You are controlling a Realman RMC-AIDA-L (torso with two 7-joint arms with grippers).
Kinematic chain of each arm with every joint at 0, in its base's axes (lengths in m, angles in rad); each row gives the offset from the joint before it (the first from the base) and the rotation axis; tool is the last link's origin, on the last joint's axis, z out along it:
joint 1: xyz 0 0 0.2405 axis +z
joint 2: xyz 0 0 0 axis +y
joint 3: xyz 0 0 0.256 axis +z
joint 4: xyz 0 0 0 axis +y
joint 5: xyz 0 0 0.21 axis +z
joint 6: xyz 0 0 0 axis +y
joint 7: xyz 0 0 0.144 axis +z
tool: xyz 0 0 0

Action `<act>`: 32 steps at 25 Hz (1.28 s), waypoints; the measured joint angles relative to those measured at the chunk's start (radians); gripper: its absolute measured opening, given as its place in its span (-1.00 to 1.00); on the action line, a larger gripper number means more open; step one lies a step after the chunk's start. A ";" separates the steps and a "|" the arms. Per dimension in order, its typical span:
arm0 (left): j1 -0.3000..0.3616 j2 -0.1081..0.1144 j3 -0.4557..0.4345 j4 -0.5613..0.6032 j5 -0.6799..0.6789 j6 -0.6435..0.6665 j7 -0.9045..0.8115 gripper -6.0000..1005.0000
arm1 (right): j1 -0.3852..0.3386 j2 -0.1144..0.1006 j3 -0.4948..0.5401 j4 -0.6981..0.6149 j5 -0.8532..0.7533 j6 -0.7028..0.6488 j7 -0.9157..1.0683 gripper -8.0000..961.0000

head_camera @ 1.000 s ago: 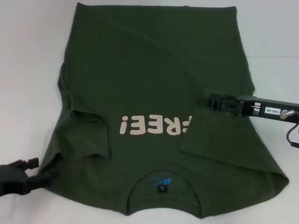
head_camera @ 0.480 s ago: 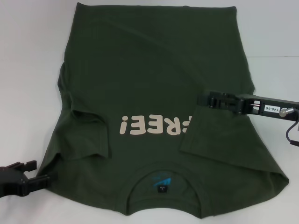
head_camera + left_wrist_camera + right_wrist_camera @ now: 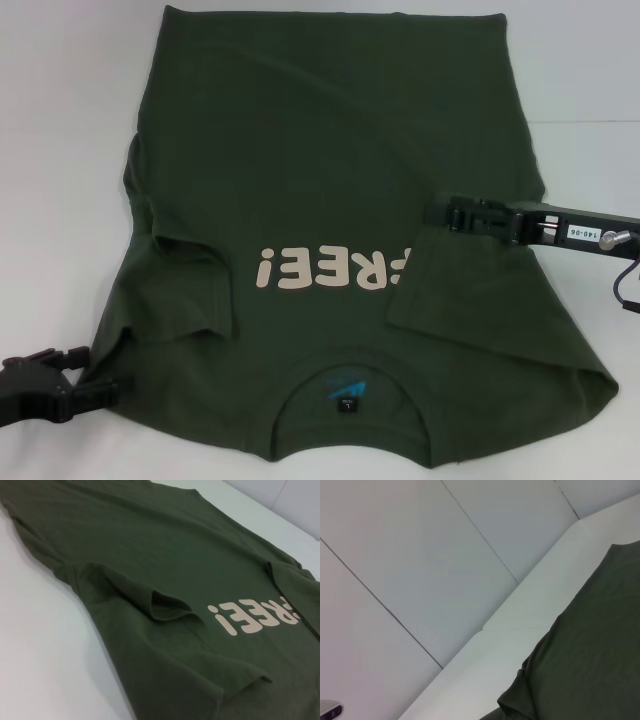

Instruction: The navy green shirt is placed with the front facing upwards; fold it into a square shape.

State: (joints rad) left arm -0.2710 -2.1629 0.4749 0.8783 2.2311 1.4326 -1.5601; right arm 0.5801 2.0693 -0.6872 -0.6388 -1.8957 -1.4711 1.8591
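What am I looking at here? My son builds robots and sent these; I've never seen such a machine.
It is a two-armed robot folding clothes. The top picture comes from a camera on its head, looking down; the other two come from cameras on its wrists. On the white table lies a dark olive-green short-sleeved T-shirt with cream "FREE!" lettering and a blue neck label, collar nearest the robot. Both sleeves lie folded in over the chest. The black left gripper sits at the shirt's near left shoulder. The black right gripper reaches over the folded right sleeve. Whether either pinches cloth is not clear. The left wrist camera shows the lettering and folded left sleeve; the right one shows shirt edge and wall.
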 joint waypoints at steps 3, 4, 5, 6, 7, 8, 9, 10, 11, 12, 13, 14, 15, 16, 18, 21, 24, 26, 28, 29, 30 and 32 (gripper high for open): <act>-0.001 0.000 0.027 -0.003 0.001 0.001 -0.003 0.72 | 0.000 -0.001 0.000 -0.001 0.000 0.000 0.000 0.91; -0.002 0.000 0.033 -0.005 0.001 0.001 -0.003 0.72 | 0.000 -0.001 0.000 -0.001 0.000 0.000 0.000 0.91; -0.004 -0.001 0.040 -0.008 0.001 0.002 -0.003 0.72 | 0.001 -0.001 0.000 -0.002 0.000 0.000 0.000 0.91; -0.007 -0.001 0.047 -0.011 0.001 0.003 -0.003 0.72 | 0.001 -0.001 0.000 -0.002 0.000 0.000 0.000 0.91; -0.011 -0.001 0.051 -0.015 0.001 0.005 -0.003 0.72 | 0.001 -0.001 0.001 -0.003 0.000 0.000 0.000 0.91; -0.013 -0.001 0.055 -0.017 0.001 0.007 -0.003 0.72 | 0.001 -0.001 0.001 -0.003 0.000 0.000 0.000 0.91; -0.017 -0.001 0.058 -0.020 0.001 0.008 -0.004 0.72 | 0.001 -0.001 0.001 -0.003 0.000 0.000 0.000 0.91; -0.019 -0.001 0.061 -0.022 0.001 0.009 -0.004 0.72 | 0.001 -0.001 0.001 -0.004 0.000 0.000 0.000 0.91; -0.022 -0.001 0.065 -0.023 0.001 0.009 -0.004 0.72 | 0.001 -0.001 0.002 -0.004 0.000 0.000 0.000 0.91; -0.024 -0.001 0.068 -0.024 0.001 0.009 -0.004 0.72 | 0.001 -0.001 0.002 -0.004 0.000 0.000 0.000 0.91; -0.026 -0.001 0.071 -0.025 0.001 0.009 -0.004 0.72 | 0.001 -0.001 0.002 -0.004 0.000 0.000 0.000 0.91; -0.028 -0.001 0.074 -0.025 0.001 0.009 -0.004 0.72 | 0.001 -0.001 0.002 -0.004 0.000 0.000 0.000 0.91; -0.029 0.000 0.078 -0.025 0.001 0.009 -0.004 0.72 | 0.000 -0.001 0.002 -0.004 0.000 0.000 0.000 0.91; -0.030 0.000 0.081 -0.025 0.001 0.010 -0.004 0.72 | 0.000 -0.001 0.003 -0.004 0.000 0.000 0.000 0.91; -0.030 0.000 0.085 -0.025 0.001 0.011 -0.006 0.72 | -0.001 -0.001 0.004 -0.004 0.000 0.000 0.000 0.91; -0.029 -0.001 0.079 -0.013 0.001 0.020 -0.014 0.72 | -0.001 -0.001 0.010 -0.004 0.000 0.000 0.000 0.91; -0.018 -0.001 0.076 0.015 0.001 0.024 -0.026 0.72 | -0.002 -0.001 0.013 0.000 0.000 0.000 -0.004 0.91; -0.009 -0.002 0.069 0.034 0.001 0.024 -0.029 0.72 | -0.002 -0.001 0.014 0.001 0.000 0.000 -0.005 0.91; -0.006 -0.003 0.051 0.041 0.001 0.024 -0.030 0.72 | -0.002 -0.002 0.014 0.002 0.000 0.002 -0.006 0.91; -0.006 -0.003 0.044 0.042 0.001 0.024 -0.030 0.72 | -0.002 -0.002 0.014 0.002 0.000 0.003 -0.006 0.91; -0.006 -0.002 0.038 0.043 0.001 0.024 -0.030 0.72 | -0.001 -0.002 0.014 0.002 0.000 0.004 -0.007 0.91; -0.005 -0.001 0.031 0.046 0.001 0.027 -0.030 0.72 | -0.001 -0.002 0.014 0.002 0.000 0.004 -0.006 0.91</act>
State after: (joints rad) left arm -0.2764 -2.1638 0.5057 0.9246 2.2317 1.4591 -1.5903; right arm 0.5791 2.0673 -0.6734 -0.6366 -1.8958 -1.4671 1.8527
